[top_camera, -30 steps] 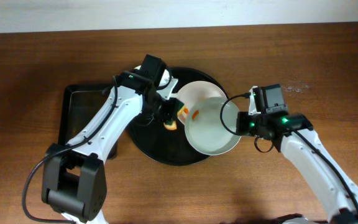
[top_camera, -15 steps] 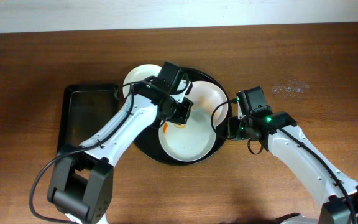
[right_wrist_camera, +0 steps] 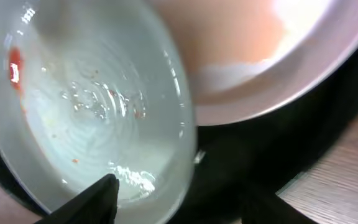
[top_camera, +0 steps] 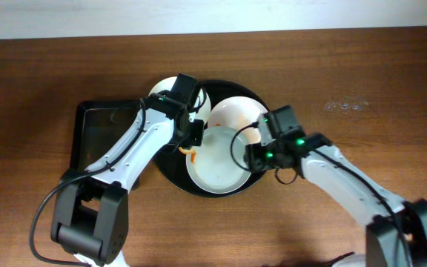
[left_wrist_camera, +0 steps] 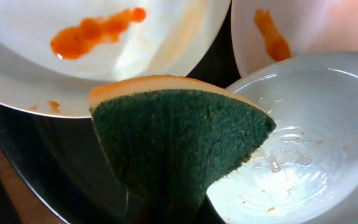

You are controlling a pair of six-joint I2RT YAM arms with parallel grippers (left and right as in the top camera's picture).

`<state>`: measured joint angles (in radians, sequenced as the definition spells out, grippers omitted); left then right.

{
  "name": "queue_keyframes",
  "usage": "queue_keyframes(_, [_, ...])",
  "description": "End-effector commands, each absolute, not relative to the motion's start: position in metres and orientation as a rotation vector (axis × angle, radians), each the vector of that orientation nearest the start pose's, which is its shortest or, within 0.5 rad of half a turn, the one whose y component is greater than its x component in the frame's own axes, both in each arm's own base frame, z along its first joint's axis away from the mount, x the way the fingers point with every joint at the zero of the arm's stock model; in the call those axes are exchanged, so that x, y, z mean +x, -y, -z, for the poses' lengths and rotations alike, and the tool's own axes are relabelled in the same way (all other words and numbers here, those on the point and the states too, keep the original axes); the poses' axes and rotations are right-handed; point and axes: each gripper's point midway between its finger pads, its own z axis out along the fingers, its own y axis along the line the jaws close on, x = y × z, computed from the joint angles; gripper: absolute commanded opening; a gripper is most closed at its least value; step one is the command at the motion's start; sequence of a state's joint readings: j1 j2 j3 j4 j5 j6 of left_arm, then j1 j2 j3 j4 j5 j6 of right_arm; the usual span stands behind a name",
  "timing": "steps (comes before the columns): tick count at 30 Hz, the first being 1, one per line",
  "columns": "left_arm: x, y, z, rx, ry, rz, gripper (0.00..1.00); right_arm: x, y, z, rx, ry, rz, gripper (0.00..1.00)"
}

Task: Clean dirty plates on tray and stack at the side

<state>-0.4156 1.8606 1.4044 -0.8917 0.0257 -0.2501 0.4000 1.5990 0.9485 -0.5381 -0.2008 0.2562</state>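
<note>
L gripper (top_camera: 191,139) pinched on sponge (left_wrist_camera: 179,143); R gripper (top_camera: 250,153) jaws spread astride plate (right_wrist_camera: 92,106) rim.
Sponge: coarse green scour face, orange foam back. Plate: round, glossy white, wet.

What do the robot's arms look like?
Both arms are white tubes with black joints. The left arm has a chunky black base and a thin black cable looping alongside. The right arm has small green lights near its black wrist and a looping cable too.

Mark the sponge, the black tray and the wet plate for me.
sponge (left_wrist_camera: 179,143): left wrist view, green scouring face.
tray (top_camera: 175,176): overhead view, bare lower-left floor.
wet plate (top_camera: 213,165): overhead view, its centre.
</note>
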Motion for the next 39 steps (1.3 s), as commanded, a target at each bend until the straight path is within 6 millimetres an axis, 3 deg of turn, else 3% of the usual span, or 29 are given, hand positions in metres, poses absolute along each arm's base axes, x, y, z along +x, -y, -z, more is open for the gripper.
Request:
queue_keyframes(1, [0.352,0.157,-0.064,0.268,-2.929,0.125,0.0,0.314,-0.17,-0.037,-0.157,-2.839,-0.403,0.63])
queue_keyframes(4, [0.354,0.154,-0.051,0.251,-2.907,0.107,0.0,0.317,-0.175,-0.029,-0.135,-2.847,-0.432,0.62])
queue_keyframes(10, [0.361,0.153,-0.047,0.246,-2.867,0.093,0.0,0.319,-0.177,-0.025,-0.071,-2.847,-0.446,0.55])
queue_keyframes(13, [0.354,0.15,-0.033,0.247,-2.879,0.089,0.0,0.313,-0.195,-0.029,-0.099,-2.847,-0.61,0.54])
queue_keyframes(16, [0.352,0.15,-0.031,0.248,-2.884,0.087,0.0,0.31,-0.202,-0.033,-0.113,-2.844,-0.683,0.45])
queue_keyframes(18, [0.352,0.15,-0.031,0.248,-2.885,0.088,0.0,0.309,-0.207,-0.039,-0.126,-2.832,-0.73,0.46])
queue_keyframes(21, [0.353,0.152,-0.032,0.25,-2.879,0.102,0.0,0.308,-0.213,-0.05,-0.145,-2.801,-0.787,0.59])
queue_keyframes(22, [0.353,0.152,-0.032,0.25,-2.88,0.101,0.0,0.308,-0.213,-0.049,-0.147,-2.803,-0.784,0.53])
queue_keyframes(23, [0.352,0.152,-0.031,0.25,-2.881,0.101,0.0,0.309,-0.213,-0.049,-0.16,-2.797,-0.778,0.25])
queue_keyframes(24, [0.351,0.152,-0.029,0.251,-2.883,0.104,0.0,0.31,-0.213,-0.05,-0.161,-2.792,-0.78,0.11])
queue_keyframes(26, [0.348,0.154,-0.027,0.255,-2.894,0.128,0.0,0.311,-0.214,-0.05,-0.162,-2.788,-0.781,0.12])
queue_keyframes(28, [0.347,0.155,-0.027,0.256,-2.894,0.138,0.0,0.31,-0.213,-0.05,-0.162,-2.792,-0.781,0.24])
queue_keyframes(29, [0.348,0.155,-0.027,0.256,-2.892,0.139,0.0,0.308,-0.212,-0.049,-0.159,-2.803,-0.777,0.24])
queue_keyframes(30, [0.348,0.155,-0.027,0.256,-2.891,0.141,0.0,0.304,-0.209,-0.046,-0.15,-2.825,-0.757,0.23])
queue_keyframes(33, [0.348,0.155,-0.027,0.256,-2.891,0.14,0.0,0.299,-0.203,-0.038,-0.157,-2.86,-0.639,0.04])
queue_keyframes(39, [0.355,0.158,-0.033,0.253,-2.859,0.154,0.0,0.302,-0.201,-0.034,-0.193,-2.836,-0.487,0.04])
